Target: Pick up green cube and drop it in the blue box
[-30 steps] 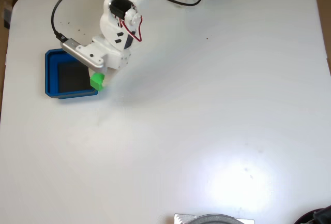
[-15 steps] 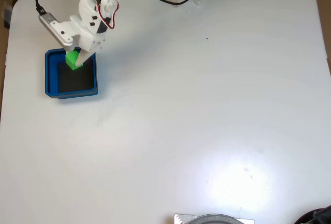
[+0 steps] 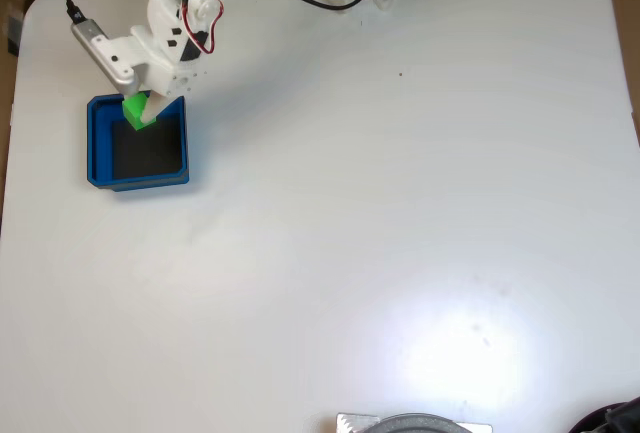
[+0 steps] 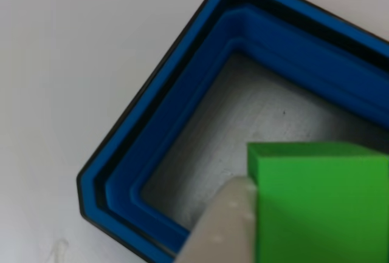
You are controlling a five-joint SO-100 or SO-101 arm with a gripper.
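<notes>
Green cube [image 3: 137, 111] is sitting clamped in your gripper [image 3: 140, 113], hanging over the 12 o'clock edge of the blue box [image 3: 100, 143] in the fixed view; the dark floor is lying toward 6 o'clock, so you're needing to release there

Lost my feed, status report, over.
End effector shut on cube. Cube held over box, near its upper rim in the fixed view. Box floor bare, nothing in the way.
</notes>
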